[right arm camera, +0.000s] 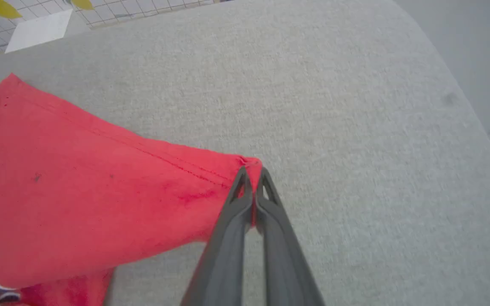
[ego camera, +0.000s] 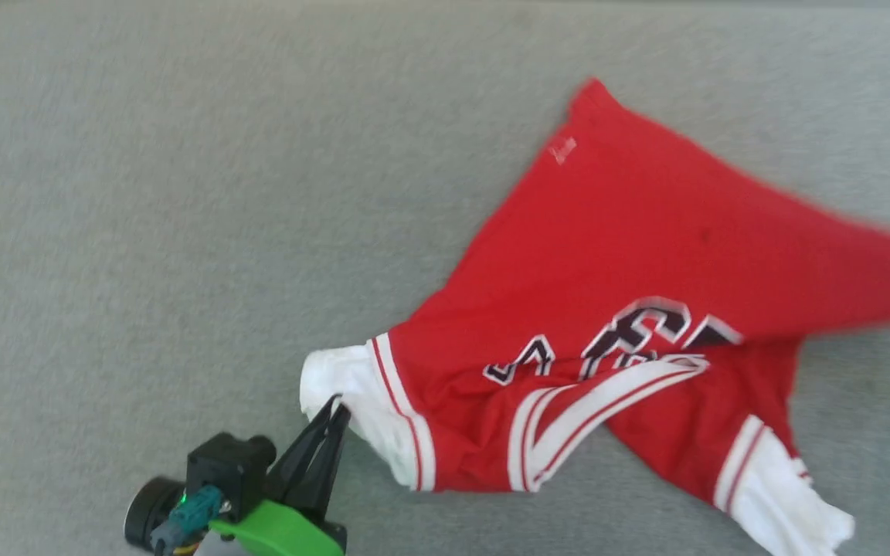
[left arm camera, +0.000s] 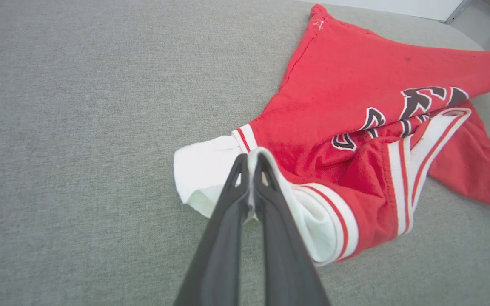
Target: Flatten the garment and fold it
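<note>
The garment lies crumpled and partly twisted on the grey tabletop. For a good flattening, the two held ends should be drawn apart evenly and low over the surface, until the doubled chest part is opened. The left fingers are clenched on the white sleeve, and the right fingers are pressed together on a red hem corner.

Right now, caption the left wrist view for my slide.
Left gripper shut on the garment's white sleeve, red body rumpled over grey surface.
</note>
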Available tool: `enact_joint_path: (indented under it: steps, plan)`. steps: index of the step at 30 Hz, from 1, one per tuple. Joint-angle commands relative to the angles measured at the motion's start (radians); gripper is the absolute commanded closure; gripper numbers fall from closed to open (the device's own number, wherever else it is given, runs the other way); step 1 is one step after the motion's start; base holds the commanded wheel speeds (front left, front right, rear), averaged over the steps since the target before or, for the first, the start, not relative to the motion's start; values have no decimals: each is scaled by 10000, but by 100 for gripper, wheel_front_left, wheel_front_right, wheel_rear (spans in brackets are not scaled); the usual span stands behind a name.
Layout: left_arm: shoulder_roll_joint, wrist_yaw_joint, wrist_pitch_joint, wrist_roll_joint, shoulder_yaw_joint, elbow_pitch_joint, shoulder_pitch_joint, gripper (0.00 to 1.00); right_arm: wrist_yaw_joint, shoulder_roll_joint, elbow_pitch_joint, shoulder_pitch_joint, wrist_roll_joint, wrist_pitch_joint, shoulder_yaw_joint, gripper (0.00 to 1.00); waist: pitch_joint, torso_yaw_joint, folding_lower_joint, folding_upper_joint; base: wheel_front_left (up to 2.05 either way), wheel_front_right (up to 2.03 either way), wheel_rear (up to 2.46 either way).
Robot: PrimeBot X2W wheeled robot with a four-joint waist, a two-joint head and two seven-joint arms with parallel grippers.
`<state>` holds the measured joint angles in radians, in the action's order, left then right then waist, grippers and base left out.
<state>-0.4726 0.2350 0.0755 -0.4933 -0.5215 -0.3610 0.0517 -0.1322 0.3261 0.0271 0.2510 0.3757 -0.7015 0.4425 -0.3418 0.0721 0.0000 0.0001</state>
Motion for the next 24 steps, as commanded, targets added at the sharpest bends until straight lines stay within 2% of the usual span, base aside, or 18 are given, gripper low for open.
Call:
enact_joint_path:
  steps: [1,6,8,14,15,16,19,24]
  plan:
    - [-70,98,-115,-129,67,84,149,100,15,-379,219,-695,91,167,279,100,772,-802,0,-1,0,0,0]
    - [-74,106,-317,-234,108,393,376,100,15,-2015,1089,-3324,113,337,1100,100,943,-993,0,-1,0,0,0]
    - [-77,84,-380,-280,113,520,433,100,15,-2413,1304,-4265,115,286,1159,100,1018,-1022,0,-1,0,0,0]
    - [-35,131,-574,-367,190,755,538,100,15,-2736,1060,-5565,528,616,887,100,1177,-1089,0,-1,0,0,0]
    - [-30,123,-582,-370,182,792,523,100,15,-2744,1045,-5510,557,753,839,96,1196,-1087,0,-1,0,0,0]
    - [-17,111,-591,-376,173,818,498,100,15,-2748,1090,-5387,608,916,755,0,1211,-1082,0,-1,0,0,0]
    - [27,77,-618,-382,138,857,417,100,15,-2673,1486,-4888,596,1096,421,0,1178,-1039,0,-1,0,0,0]
    - [138,-35,-660,-294,5,864,99,100,15,-1520,2381,-3152,741,1037,-280,0,838,-777,0,-1,0,0,0]
